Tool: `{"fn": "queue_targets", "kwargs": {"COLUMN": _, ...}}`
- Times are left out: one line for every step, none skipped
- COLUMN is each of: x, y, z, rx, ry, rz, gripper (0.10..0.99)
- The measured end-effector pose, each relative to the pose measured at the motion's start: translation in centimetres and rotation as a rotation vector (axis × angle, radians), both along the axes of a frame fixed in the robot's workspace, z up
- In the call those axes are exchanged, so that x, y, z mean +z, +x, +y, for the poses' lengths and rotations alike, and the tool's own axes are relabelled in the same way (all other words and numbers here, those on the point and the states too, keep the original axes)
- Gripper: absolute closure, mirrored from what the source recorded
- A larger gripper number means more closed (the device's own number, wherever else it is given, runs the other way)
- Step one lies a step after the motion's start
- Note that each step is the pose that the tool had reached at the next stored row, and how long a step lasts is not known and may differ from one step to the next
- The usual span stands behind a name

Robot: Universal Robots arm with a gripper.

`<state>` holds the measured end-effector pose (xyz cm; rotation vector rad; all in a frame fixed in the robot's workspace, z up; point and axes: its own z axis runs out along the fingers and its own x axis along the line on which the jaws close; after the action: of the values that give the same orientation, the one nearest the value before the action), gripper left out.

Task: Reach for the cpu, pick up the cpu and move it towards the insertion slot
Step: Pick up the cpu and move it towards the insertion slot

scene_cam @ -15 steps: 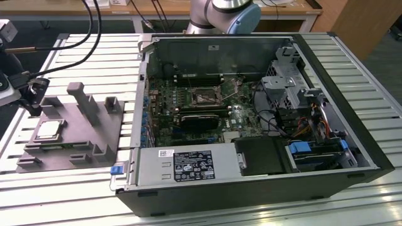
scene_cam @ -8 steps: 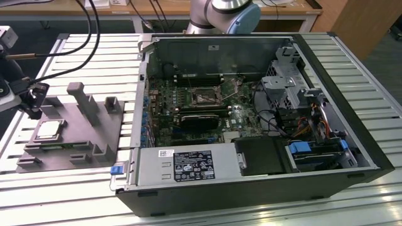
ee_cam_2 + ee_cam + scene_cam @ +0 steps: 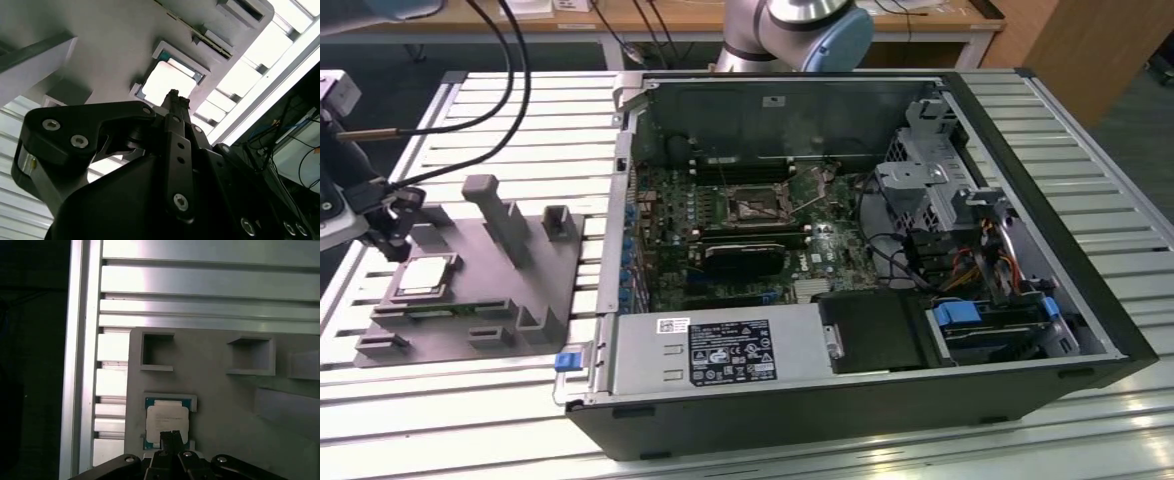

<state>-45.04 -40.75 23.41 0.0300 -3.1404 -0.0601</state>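
The cpu [image 3: 424, 277] lies flat in a recess of the grey fixture plate [image 3: 520, 290] at the exterior view's left, its silver top up and a thin green rim around it. My gripper [image 3: 390, 245] hangs just above and beside it, apart from it. In the first wrist view the gripper [image 3: 171, 436] has its two thin fingers pressed together with nothing between them, over the near edge of the cpu [image 3: 167, 419]. The second wrist view shows the gripper [image 3: 173, 96] against the bright cpu [image 3: 162, 80]. The insertion slot [image 3: 754, 208] sits on the motherboard inside the open computer case.
Upright grey posts [image 3: 487, 205] rise from the fixture plate beside the cpu. The case wall [image 3: 616, 200] stands between fixture and motherboard. A black card [image 3: 747, 255], cables [image 3: 907, 260] and drive cages [image 3: 921, 170] crowd the case. Everything rests on a slatted aluminium table [image 3: 494, 120].
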Motion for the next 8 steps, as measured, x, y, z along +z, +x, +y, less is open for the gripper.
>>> {"fn": "queue_targets", "kwargs": {"x": -0.18, "y": -0.06, "z": 0.00, "rx": 0.000, "ry": 0.000, "rz": 0.0001, "gripper": 0.980}}
{"fn": "queue_targets", "kwargs": {"x": -0.37, "y": -0.11, "z": -0.01, "rx": 0.000, "ry": 0.000, "rz": -0.0001, "gripper": 0.980}}
{"fn": "queue_targets", "kwargs": {"x": -0.54, "y": -0.13, "z": -0.04, "rx": 0.000, "ry": 0.000, "rz": 0.0000, "gripper": 0.980}}
{"fn": "queue_targets", "kwargs": {"x": -0.71, "y": -0.14, "z": -0.07, "rx": 0.000, "ry": 0.000, "rz": 0.0002, "gripper": 0.980}}
{"fn": "queue_targets", "kwargs": {"x": -0.91, "y": -0.14, "z": -0.10, "rx": 0.000, "ry": 0.000, "rz": 0.0001, "gripper": 0.980}}
{"fn": "queue_targets", "kwargs": {"x": -1.09, "y": -0.14, "z": -0.13, "rx": 0.000, "ry": 0.000, "rz": 0.0001, "gripper": 0.980}}
{"fn": "queue_targets", "kwargs": {"x": -1.27, "y": -0.14, "z": -0.15, "rx": 0.000, "ry": 0.000, "rz": 0.0000, "gripper": 0.980}}
{"fn": "queue_targets", "kwargs": {"x": -1.45, "y": -0.14, "z": -0.18, "rx": 0.000, "ry": 0.000, "rz": 0.0001, "gripper": 0.980}}
